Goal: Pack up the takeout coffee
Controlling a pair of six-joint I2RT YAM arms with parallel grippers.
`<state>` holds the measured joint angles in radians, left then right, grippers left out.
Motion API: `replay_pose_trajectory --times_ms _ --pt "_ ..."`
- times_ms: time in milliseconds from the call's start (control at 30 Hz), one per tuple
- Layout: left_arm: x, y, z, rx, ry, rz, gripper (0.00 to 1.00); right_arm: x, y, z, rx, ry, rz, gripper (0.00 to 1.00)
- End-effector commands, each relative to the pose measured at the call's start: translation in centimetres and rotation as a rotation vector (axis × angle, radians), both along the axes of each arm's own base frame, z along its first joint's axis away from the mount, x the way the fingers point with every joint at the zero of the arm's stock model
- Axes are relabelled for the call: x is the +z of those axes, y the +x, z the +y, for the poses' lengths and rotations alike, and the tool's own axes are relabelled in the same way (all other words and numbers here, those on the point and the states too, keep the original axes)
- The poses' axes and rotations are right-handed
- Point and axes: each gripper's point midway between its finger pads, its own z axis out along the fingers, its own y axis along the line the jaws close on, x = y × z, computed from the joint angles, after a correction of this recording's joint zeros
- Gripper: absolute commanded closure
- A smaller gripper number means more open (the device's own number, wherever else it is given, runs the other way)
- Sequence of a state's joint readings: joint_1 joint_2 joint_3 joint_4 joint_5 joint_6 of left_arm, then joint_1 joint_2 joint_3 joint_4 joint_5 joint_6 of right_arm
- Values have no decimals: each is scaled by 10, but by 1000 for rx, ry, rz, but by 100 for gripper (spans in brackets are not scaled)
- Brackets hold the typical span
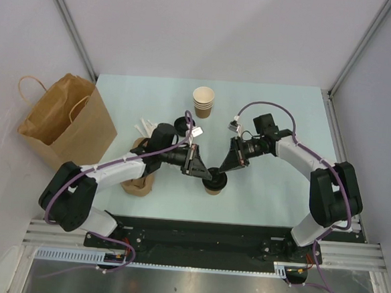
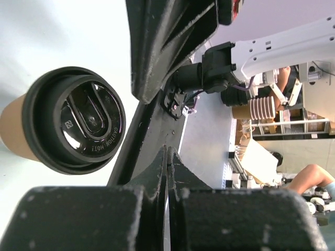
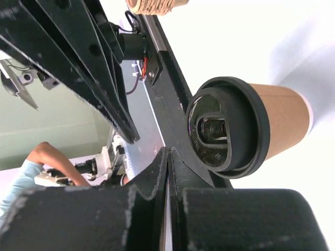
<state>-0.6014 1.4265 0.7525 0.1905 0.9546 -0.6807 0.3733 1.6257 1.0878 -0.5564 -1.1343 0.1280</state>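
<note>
I hold my left gripper and right gripper with fingers closed together on nothing, tips meeting at the lid of the takeout coffee standing between my arms, probably to press it tight before it goes in the paper bag.

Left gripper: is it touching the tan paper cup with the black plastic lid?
Apart. The left wrist view shows the left gripper with jaws shut and a gap before the black-lidded tan paper cup.
</note>
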Motion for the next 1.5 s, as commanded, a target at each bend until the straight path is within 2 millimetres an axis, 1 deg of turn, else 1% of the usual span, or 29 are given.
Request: replay_pose_trajectory --times_ms 0,67,133,167,200,400,600,700,767,800,900,933,967,1067,1100,1133,1200,1300,1400,1467 --pt "12 -19 -8 -88 -30 -59 100 8 9 8 -16 5 -56 97" --pt "5 -22 -15 -95 -10 -49 100 1 8 14 -9 -8 -50 97" --pt "2 -18 -20 -87 -4 -47 100 -4 8 17 -4 -19 -38 97" --pt "-6 -16 -22 -77 10 -15 100 -10 9 17 -7 -31 -32 97" --pt "-6 -13 -24 -73 13 -13 100 -12 10 18 -7 -35 -27 97" --pt "-25 -3 -30 -68 49 26 100 -31 13 18 -17 -71 17 97" --pt "-36 -2 -30 -57 70 43 100 -43 15 17 -19 -90 37 97" --pt "-55 -1 -24 -31 129 76 100 -48 15 17 -20 -101 50 97" --pt "-62 3 -21 -6 141 103 100 -50 15 16 -23 -106 54 97" --pt "-66 0 -19 -7 141 121 100 -51 15 16 -22 -108 57 97" --pt "-52 -4 -22 -41 77 126 100 -49 14 17 -20 -108 54 97" --pt "-38 -4 -26 -45 23 122 100 -48 14 17 -20 -107 52 97" --pt "-24 -10 -28 -74 -21 118 100 -47 13 17 -18 -104 49 97" --pt "3 -17 -29 -92 -105 129 100 -47 11 18 -12 -108 40 97" --pt "13 -18 -29 -92 -138 109 100 -46 11 18 -10 -108 39 97" --pt "17 -19 -28 -88 -140 129 100 -47 11 18 -10 -111 39 97" --pt "22 -19 -29 -83 -144 118 100 -46 10 19 -6 -110 34 97" --pt "18 -14 -30 -71 -115 101 100 -47 10 20 -8 -115 35 97" --pt "0 -12 -29 -63 -66 124 100 -48 10 19 -8 -116 35 97" --pt "-15 -7 -29 -42 -33 153 100 -49 10 20 -8 -120 36 97"
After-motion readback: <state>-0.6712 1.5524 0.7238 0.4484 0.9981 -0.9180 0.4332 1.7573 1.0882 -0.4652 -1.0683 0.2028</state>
